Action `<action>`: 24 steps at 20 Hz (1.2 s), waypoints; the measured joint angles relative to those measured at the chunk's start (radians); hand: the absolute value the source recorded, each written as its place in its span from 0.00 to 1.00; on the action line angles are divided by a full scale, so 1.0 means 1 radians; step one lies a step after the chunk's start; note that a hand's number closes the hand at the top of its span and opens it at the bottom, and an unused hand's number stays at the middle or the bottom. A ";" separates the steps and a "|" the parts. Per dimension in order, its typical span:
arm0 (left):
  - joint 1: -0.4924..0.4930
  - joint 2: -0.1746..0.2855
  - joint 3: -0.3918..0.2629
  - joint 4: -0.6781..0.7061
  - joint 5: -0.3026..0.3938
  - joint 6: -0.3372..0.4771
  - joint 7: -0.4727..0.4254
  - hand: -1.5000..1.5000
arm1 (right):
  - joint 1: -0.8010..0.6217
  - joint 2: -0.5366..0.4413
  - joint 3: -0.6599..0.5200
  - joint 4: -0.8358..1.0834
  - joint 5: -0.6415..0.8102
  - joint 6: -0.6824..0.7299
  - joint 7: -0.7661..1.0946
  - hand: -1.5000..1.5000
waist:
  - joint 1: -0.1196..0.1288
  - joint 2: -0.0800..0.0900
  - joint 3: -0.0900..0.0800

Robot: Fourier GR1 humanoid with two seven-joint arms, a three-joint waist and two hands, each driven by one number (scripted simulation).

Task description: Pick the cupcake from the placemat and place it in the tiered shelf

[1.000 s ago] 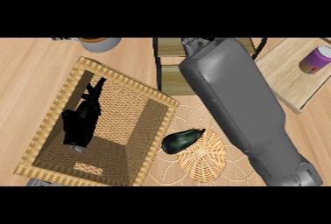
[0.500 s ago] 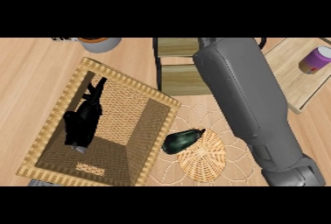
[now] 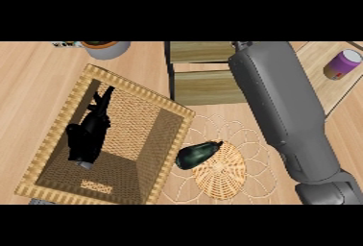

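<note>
The tiered shelf (image 3: 205,87) stands at the top centre, two wooden boards in a dark frame. My right forearm (image 3: 284,110) comes in from the lower right and runs up over the shelf's right side. Its hand lies past the arm's upper end and does not show. No cupcake is visible anywhere. A round wicker placemat (image 3: 223,168) with a lacy rim lies below the shelf, and a dark eggplant (image 3: 197,153) sits on its left part. My left hand (image 3: 89,137) rests open, fingers up, over the rectangular woven tray (image 3: 152,144) at the left.
A purple drink can stands on a light wooden board (image 3: 319,93) at the top right. A grey bowl (image 3: 106,48) sits at the top left edge. Bare wooden counter (image 3: 35,86) shows left of the tray.
My right forearm has swung to the right, its upper end moving from the shelf's left side toward its right. The left hand and the eggplant have stayed put.
</note>
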 measured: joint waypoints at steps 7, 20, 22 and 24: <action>-0.001 0.002 0.001 0.000 0.006 -0.004 -0.002 0.50 | 0.057 0.022 -0.034 -0.105 -0.024 -0.033 0.005 0.00 | 0.001 0.002 -0.001; 0.002 0.000 -0.002 -0.001 0.002 -0.005 -0.014 0.50 | 0.040 0.026 -0.099 -0.304 -0.178 -0.027 -0.018 0.00 | 0.004 0.001 -0.001; 0.001 0.001 -0.007 -0.006 -0.006 0.004 -0.006 0.50 | 0.031 0.019 -0.127 -0.343 -0.199 -0.050 -0.023 0.00 | 0.003 0.002 -0.001; 0.003 0.002 -0.003 -0.005 0.001 0.006 -0.003 0.50 | 0.015 0.007 -0.158 -0.386 -0.202 -0.056 -0.009 0.00 | 0.000 0.001 -0.002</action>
